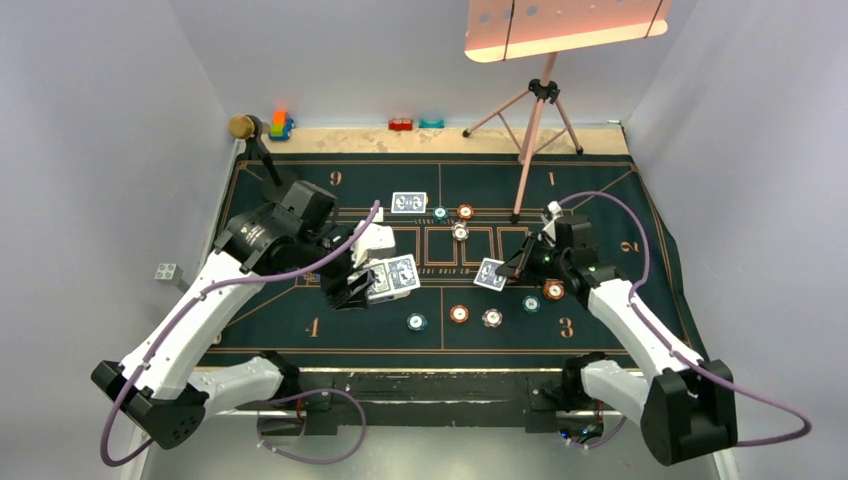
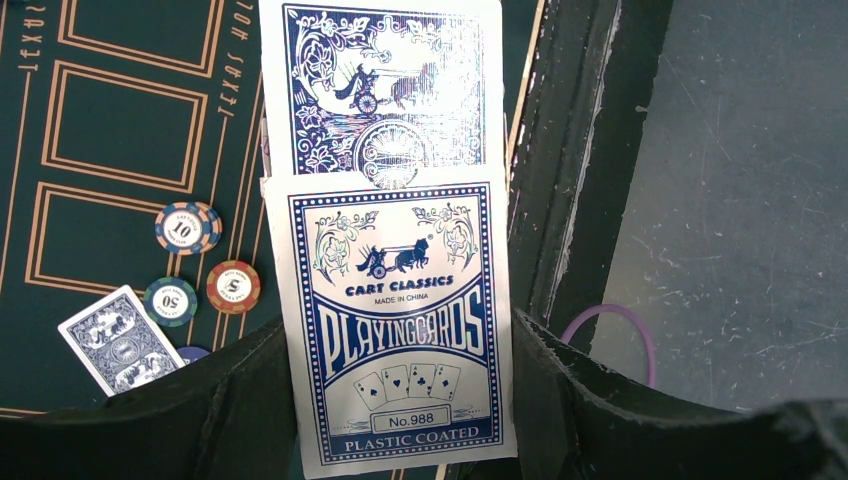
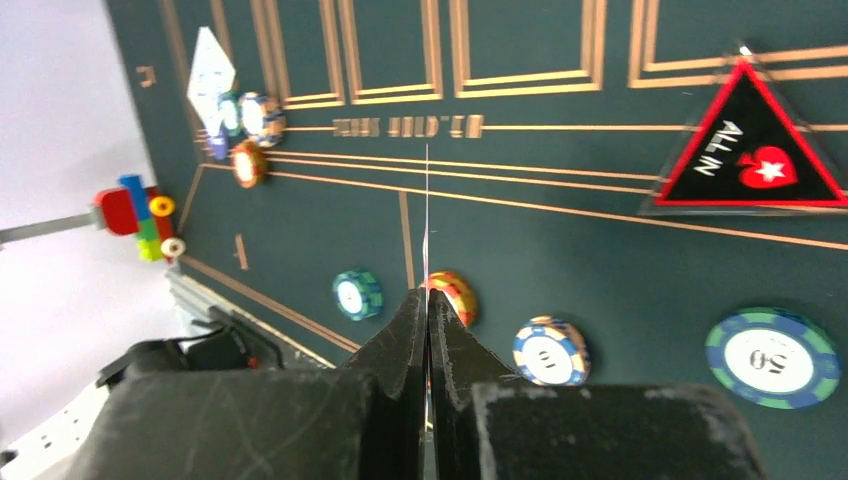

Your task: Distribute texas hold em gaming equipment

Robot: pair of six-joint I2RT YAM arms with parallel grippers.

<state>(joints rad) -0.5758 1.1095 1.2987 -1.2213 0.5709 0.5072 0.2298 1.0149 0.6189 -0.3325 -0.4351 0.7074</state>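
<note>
My left gripper (image 1: 358,287) is shut on a blue-and-white playing-card box (image 1: 392,277), with blue-backed cards (image 2: 385,90) sticking out of its top; the box (image 2: 400,330) sits between the black fingers in the left wrist view. My right gripper (image 1: 516,268) is shut on a single card (image 1: 491,274), seen edge-on (image 3: 427,215) in the right wrist view, held above the mat. Another card (image 1: 408,202) lies face down at the far centre. Teal, orange and white chips (image 1: 459,313) are scattered on the mat. A red-edged "ALL IN" triangle (image 3: 750,150) lies flat.
The dark green felt mat (image 1: 290,320) covers the table. A pink tripod (image 1: 530,120) stands at the back right with a leg on the mat. A microphone (image 1: 245,127) and toy blocks (image 1: 280,124) sit along the far edge. The table's black front rail (image 2: 570,150) is close to the box.
</note>
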